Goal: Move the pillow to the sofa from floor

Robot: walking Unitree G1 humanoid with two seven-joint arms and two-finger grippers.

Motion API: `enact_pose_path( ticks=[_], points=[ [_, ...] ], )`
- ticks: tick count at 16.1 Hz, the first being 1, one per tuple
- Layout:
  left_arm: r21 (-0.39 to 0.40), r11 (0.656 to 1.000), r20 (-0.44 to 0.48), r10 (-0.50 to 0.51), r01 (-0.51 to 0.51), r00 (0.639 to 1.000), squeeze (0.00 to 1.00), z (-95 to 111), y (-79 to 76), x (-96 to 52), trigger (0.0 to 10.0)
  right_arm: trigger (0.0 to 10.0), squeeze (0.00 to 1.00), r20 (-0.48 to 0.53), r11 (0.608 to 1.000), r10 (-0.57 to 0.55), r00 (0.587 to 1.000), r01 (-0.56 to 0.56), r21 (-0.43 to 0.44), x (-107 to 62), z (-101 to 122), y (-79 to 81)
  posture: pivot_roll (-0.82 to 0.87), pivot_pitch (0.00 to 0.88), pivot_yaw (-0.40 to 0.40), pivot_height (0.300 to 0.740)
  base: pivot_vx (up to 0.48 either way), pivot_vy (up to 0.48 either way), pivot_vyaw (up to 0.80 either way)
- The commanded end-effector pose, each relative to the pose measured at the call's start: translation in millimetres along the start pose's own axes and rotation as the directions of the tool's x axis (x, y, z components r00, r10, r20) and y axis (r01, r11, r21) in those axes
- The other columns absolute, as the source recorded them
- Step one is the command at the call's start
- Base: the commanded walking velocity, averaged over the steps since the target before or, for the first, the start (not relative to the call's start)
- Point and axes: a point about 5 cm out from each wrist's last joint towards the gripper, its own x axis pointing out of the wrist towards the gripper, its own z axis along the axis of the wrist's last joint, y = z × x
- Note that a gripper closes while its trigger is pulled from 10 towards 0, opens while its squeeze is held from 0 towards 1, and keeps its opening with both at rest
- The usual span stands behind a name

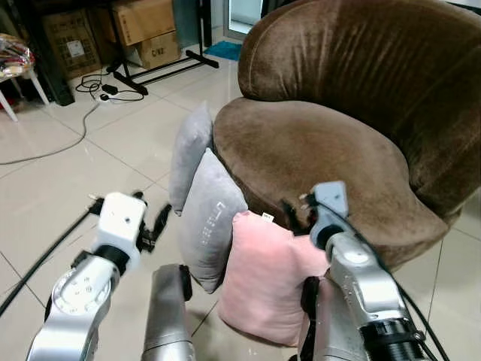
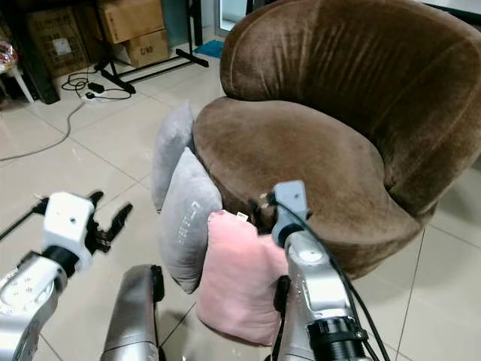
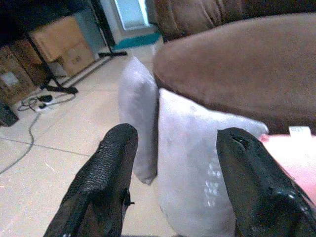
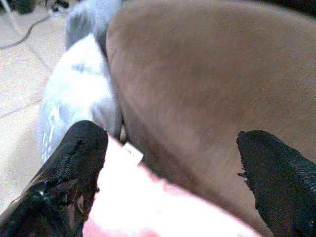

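- Arms at the bottom of the head view: left gripper [image 1: 154,226] lower left, over bare tile, just beside the nearer grey pillow [image 1: 210,226] without touching it.
- Left gripper fingers [image 3: 98,182] spread wide, nothing between them; the wrist view looks past them at both grey pillows and the sofa's seat edge.
- Right gripper [image 4: 168,182] at lower centre-right, over the top edge of the pink pillow [image 1: 267,278], where that pillow meets the sofa [image 1: 316,150] front.
- Right gripper fingers [image 4: 64,173] also wide apart, empty; the pink pillow and its small white tag [image 4: 131,152] sit between them in the wrist view. Contact with the pillow: cannot tell.
- Pink pillow stands on the tiled floor [image 1: 52,195], leaning on the sofa's front, touching the nearer grey pillow on its left side.
- Nearer grey pillow is upright on edge against the sofa base; the second grey pillow [image 1: 189,154] stands behind it, also against the sofa.
- Sofa is brown and rounded, filling the right and upper part of the frame; seat bare.
- Upper left, far: black cable [image 1: 45,147] across the tiles, a power strip [image 1: 109,92], a black stand base [image 1: 161,69], and cardboard boxes [image 1: 143,26].
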Motion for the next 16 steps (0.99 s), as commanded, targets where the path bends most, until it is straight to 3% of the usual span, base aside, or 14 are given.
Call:
enact_pose_path(
  ticks=[1,5,6,9,12,16],
  points=[
    [0.012,0.999,-0.004,-0.044,0.044,0.999,0.0,2.8,-2.4,-3.3,10.0,10.0,1.0,-0.01,0.999,0.034,0.999,-0.034,-0.015,12.0,1.6,-0.1,0.12,0.0,-0.02,0.47,0.0,0.0,0.0],
    [0.015,0.986,-0.042,-0.167,0.168,0.985,0.0,-1.2,-6.3,-10.2,10.0,10.0,1.0,-0.123,0.997,0.054,0.991,-0.06,-0.045,31.6,-19.5,-4.2,0.16,0.0,-0.032,0.47,0.0,0.0,0.0],
    [0.035,0.971,-0.05,-0.235,0.237,0.971,0.0,-0.3,-8.2,-14.1,10.0,10.0,1.0,-0.181,0.993,0.066,0.981,-0.083,-0.089,35.9,-28.9,-6.3,0.17,0.021,-0.036,0.47,0.0,0.0,0.0],
    [0.055,0.951,-0.051,-0.302,0.305,0.952,0.0,7.5,-7.1,-19.4,10.0,10.0,1.0,-0.275,0.977,0.093,0.957,-0.141,-0.157,42.2,-38.7,-8.8,0.21,0.091,-0.04,0.47,0.0,0.0,0.0],
    [0.06,0.935,-0.055,-0.346,0.349,0.937,0.0,12.9,-10.2,-25.0,10.0,10.0,1.0,-0.291,0.974,0.101,0.951,-0.154,-0.167,44.9,-39.2,-6.0,0.23,0.11,-0.042,0.47,0.0,0.0,0.0],
    [0.067,0.927,-0.054,-0.367,0.37,0.929,0.0,21.0,-9.7,-32.4,10.0,10.0,1.0,-0.319,0.959,0.092,0.943,-0.171,-0.227,48.9,-39.7,9.9,0.25,0.157,-0.072,0.47,0.0,0.0,0.0]
  ],
)
